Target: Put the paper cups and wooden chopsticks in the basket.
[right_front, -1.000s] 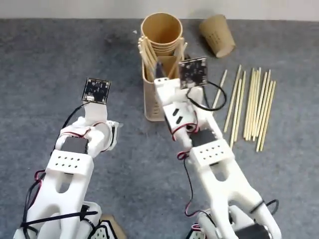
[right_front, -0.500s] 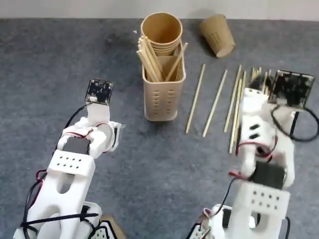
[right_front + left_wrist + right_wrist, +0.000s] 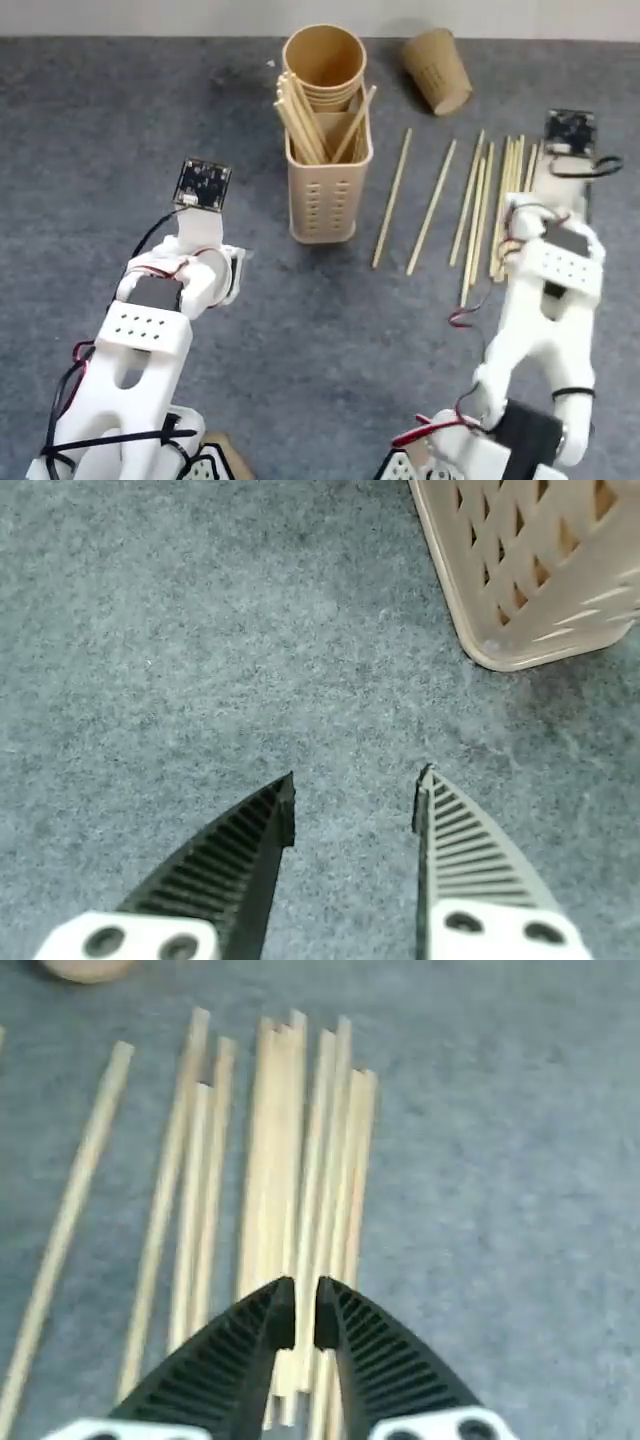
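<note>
The tan slotted basket [image 3: 325, 195] stands at the back centre, holding stacked paper cups [image 3: 323, 62] and several chopsticks [image 3: 300, 120]. One paper cup [image 3: 437, 70] lies on its side behind and to the right of it. Several loose wooden chopsticks [image 3: 505, 205] lie in a bundle on the right, with two more [image 3: 392, 210] closer to the basket. My right gripper [image 3: 304, 1312] hovers shut over the bundle [image 3: 300, 1150], nothing visibly between its fingers. My left gripper [image 3: 355, 788] is open above bare carpet, with the basket's corner [image 3: 520, 590] a little beyond it.
Grey carpet covers the table [image 3: 100, 120]. The right arm [image 3: 550, 290] lies along the right side next to the bundle. The left arm [image 3: 160, 300] sits at the front left, away from the basket.
The right arm has swung from above the basket to the right and now hangs over the loose chopsticks. The left arm has stayed put.
</note>
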You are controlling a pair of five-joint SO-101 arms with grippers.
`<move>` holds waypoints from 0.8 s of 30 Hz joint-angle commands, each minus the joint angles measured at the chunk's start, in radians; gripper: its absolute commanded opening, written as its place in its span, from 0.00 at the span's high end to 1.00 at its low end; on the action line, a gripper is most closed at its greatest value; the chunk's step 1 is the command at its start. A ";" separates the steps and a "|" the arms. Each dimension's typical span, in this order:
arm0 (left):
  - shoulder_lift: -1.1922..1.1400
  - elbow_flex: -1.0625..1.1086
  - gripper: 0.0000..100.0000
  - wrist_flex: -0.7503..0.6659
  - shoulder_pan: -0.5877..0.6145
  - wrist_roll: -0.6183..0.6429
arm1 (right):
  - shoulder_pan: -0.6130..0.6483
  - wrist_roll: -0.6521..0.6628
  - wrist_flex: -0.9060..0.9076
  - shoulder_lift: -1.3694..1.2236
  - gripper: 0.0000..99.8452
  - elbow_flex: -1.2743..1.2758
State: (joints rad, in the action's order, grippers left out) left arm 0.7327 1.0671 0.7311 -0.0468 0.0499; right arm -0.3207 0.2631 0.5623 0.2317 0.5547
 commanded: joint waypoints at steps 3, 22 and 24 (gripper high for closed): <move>0.021 -0.004 0.80 -0.015 -0.008 -0.008 | -0.042 0.006 0.028 -0.076 0.85 -0.073; 0.021 -0.004 0.80 -0.014 -0.008 -0.008 | -0.096 0.009 -0.246 -0.397 0.80 -0.068; 0.021 -0.004 0.80 -0.014 -0.008 -0.008 | -0.094 0.011 -0.263 -0.420 0.80 -0.068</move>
State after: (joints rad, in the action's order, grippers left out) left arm 0.7327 1.0671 0.7311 -0.0468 0.0499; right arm -0.4051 0.2631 0.3276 -0.1841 0.5163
